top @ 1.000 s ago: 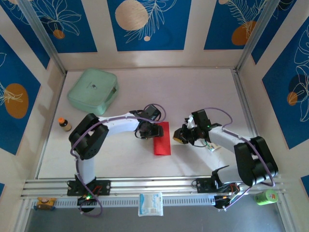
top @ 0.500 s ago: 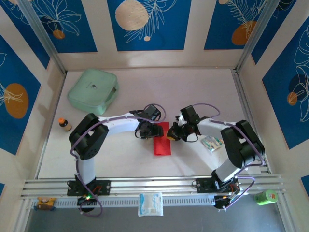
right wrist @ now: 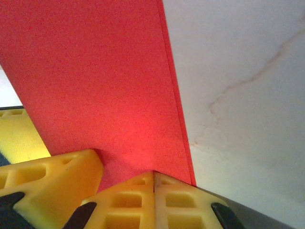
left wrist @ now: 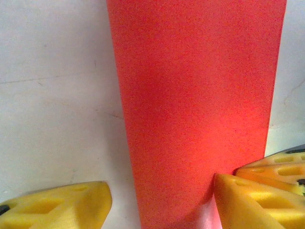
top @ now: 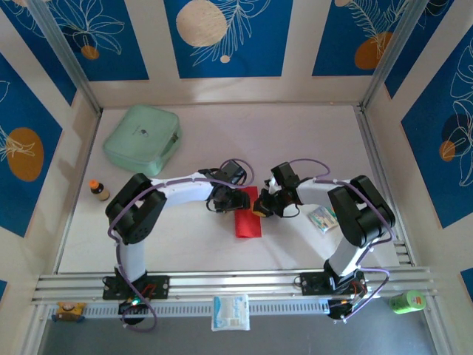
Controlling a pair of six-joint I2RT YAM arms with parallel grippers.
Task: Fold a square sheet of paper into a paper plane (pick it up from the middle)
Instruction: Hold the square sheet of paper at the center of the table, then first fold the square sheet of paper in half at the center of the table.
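Left pincer (left wrist: pixel 162 193) spread wide, the folded square sheet of paper (left wrist: pixel 190 95) flat on the counter (left wrist: pixel 52 95) between its fingers (left wrist: pixel 57 205) and running ahead; right pincer (right wrist: pixel 153 191), tips closed together, presses the edge just beside: I'd pin firmly and sweep the crease straight, no skewing.
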